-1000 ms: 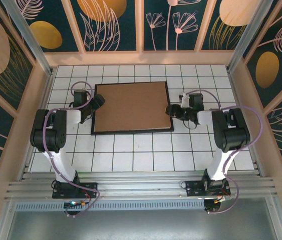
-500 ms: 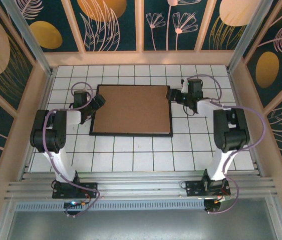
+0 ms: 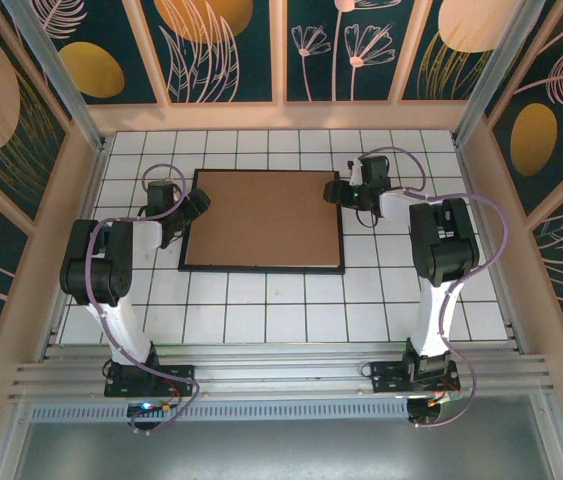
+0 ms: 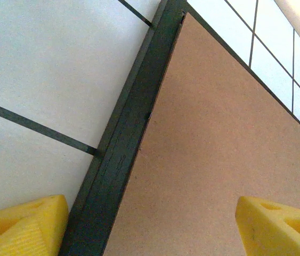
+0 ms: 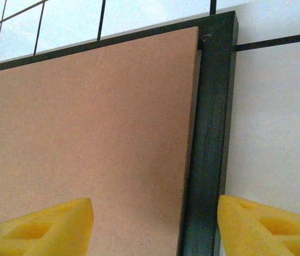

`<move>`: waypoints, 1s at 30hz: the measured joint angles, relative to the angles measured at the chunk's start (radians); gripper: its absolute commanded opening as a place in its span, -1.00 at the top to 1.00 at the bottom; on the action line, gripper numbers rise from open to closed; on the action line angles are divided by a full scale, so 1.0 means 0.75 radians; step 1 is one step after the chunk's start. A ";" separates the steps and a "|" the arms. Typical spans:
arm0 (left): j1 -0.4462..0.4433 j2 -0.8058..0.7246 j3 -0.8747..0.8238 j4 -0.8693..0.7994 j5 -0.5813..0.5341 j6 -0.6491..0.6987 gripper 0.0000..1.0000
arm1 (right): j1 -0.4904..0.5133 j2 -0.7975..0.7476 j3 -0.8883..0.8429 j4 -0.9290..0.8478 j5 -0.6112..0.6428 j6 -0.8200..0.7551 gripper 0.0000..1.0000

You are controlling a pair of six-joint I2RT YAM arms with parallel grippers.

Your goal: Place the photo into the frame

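The frame (image 3: 261,269), with its narrow black rim, lies flat on the white tiled table with a plain brown backing board (image 3: 261,218) filling it. The photo is hidden. My left gripper (image 3: 199,205) is at the frame's far left corner, open. Its yellow fingers (image 4: 27,224) stand either side of the left rim (image 4: 123,154) and the board's edge (image 4: 219,138). My right gripper (image 3: 333,192) is at the far right corner, also open. One of its fingers (image 5: 48,226) is over the board (image 5: 86,128), the other on the outer side of the right rim (image 5: 211,133).
White tiles with dark grout (image 3: 261,320) surround the frame on every side. Pale wooden walls (image 3: 281,115) with patterned panels close off the back and both sides. Both arm bases are bolted at the near edge (image 3: 261,375).
My right gripper has moved from the middle of the frame's right edge up to its far right corner. The frame has turned slightly and now lies squarer to the tiles. The left arm stayed put.
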 measured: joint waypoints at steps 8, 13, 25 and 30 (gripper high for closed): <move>0.000 0.000 0.000 0.000 0.000 0.000 -0.64 | 0.016 0.027 0.023 -0.010 -0.008 -0.009 -0.21; 0.000 0.000 0.000 0.000 0.000 0.000 -0.64 | 0.019 0.038 0.042 -0.027 -0.008 -0.011 -0.18; 0.001 0.000 0.000 0.002 0.000 -0.001 -0.64 | 0.020 0.034 0.027 -0.018 -0.092 -0.014 -0.15; 0.001 0.000 0.000 0.004 -0.001 -0.002 -0.64 | 0.016 0.005 -0.019 -0.003 -0.116 0.010 -0.14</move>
